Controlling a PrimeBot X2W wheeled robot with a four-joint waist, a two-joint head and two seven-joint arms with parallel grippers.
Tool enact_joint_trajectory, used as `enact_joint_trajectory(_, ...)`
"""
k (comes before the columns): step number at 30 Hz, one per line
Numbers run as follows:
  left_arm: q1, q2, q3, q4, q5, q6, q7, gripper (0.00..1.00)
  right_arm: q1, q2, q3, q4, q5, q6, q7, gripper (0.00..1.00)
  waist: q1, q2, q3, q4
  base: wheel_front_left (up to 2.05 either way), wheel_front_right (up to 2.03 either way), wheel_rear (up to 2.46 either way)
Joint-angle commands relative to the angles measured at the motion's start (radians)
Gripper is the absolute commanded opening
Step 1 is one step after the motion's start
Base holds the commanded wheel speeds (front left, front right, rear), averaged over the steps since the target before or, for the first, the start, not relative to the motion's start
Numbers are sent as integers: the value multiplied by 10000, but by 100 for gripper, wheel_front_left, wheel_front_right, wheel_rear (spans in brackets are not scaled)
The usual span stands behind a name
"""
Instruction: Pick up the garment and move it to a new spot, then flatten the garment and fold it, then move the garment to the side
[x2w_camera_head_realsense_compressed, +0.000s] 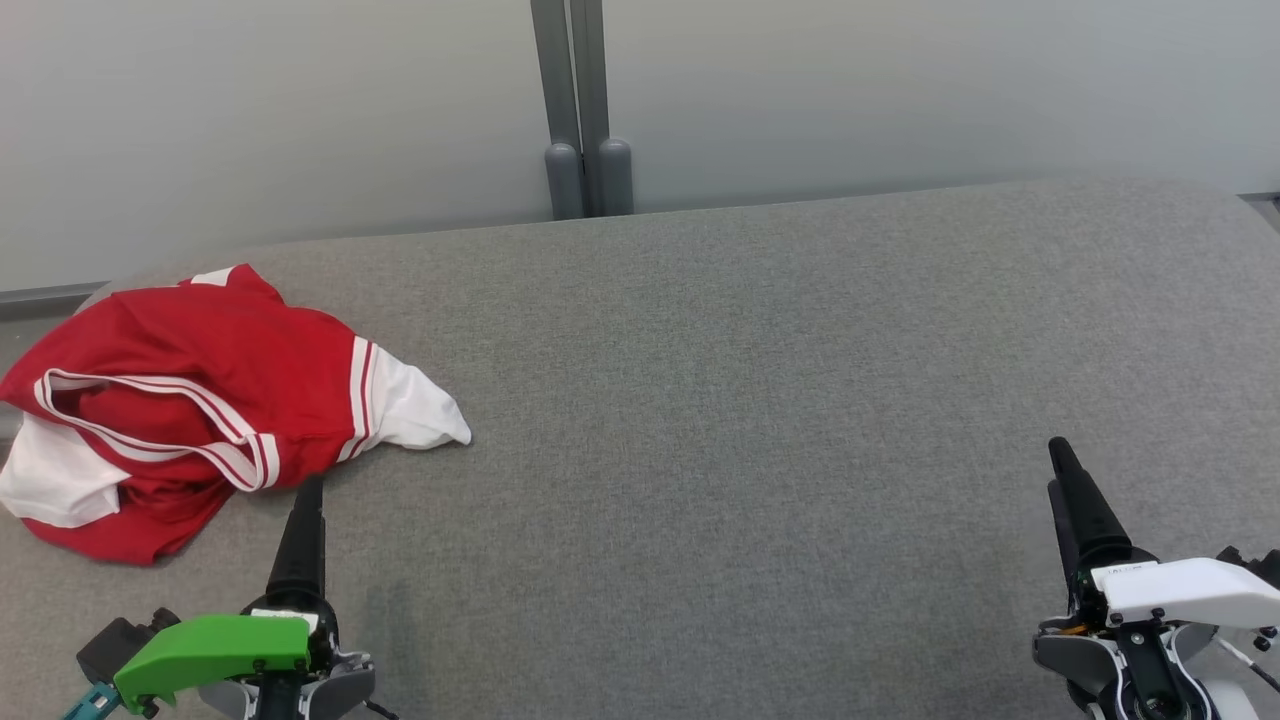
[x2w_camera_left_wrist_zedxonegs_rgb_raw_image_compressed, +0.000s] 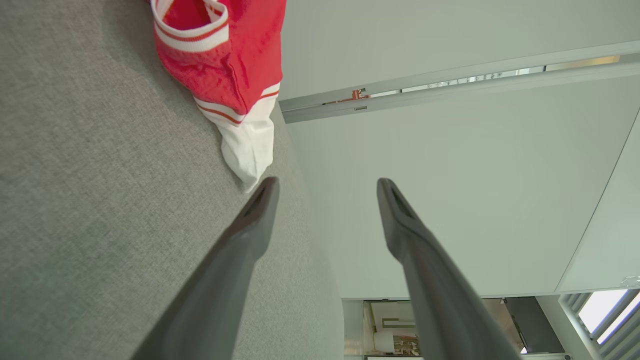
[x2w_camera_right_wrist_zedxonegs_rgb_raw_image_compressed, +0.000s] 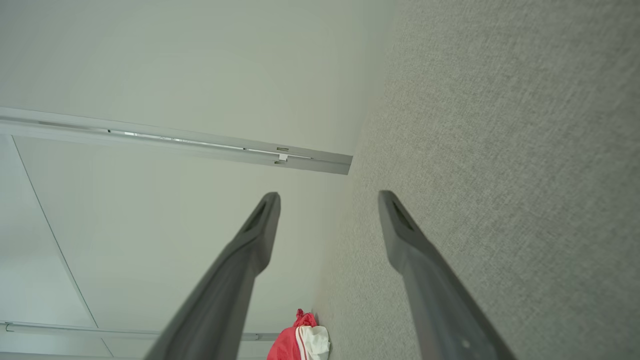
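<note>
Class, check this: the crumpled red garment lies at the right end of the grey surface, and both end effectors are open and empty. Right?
No. The head view shows the garment at the left end of the surface. The left end effector and right end effector are open and empty.

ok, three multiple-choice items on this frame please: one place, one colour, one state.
1. Where on the grey fabric-covered surface does the crumpled red-and-white garment lie? A centre; B its left end; C its right end.
2. The plastic cover behind the left gripper is: A white; B black; C green.
3. The left gripper and right gripper are: A both open, empty; B both shut; C left shut on cloth.
Answers: B, the head view shows it at far left; C, the cover is bright green; A, each wrist view shows jaws spread, nothing held.
</note>
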Motion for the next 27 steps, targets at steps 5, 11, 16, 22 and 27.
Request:
enact_joint_trajectory(5,-48,65,-156,-59,1578,43,-274,100,35,-244,-8,-549,-1767,4,-299,100,0,-1,-10,20,0,0,0)
enact_joint_trajectory(11,21,92,-248,2,3072,160,-510,100,149,-476,87,-843,-3475,4,-534,100,0,-1,-16,59,0,0,0)
enact_joint_trajectory(16,54,135,-325,52,4241,222,-694,100,279,-616,135,-963,-4668,5,-721,100,0,-1,-17,92,0,0,0)
enact_joint_trajectory(22,126,129,-303,-20,5311,189,-896,100,387,-720,138,-991,-5778,5,-923,100,0,-1,-22,104,0,0,0)
enact_joint_trajectory(27,186,146,-350,-49,6292,185,-1060,100,413,-825,190,-988,-6522,5,-1091,100,0,-1,-24,89,0,0,0)
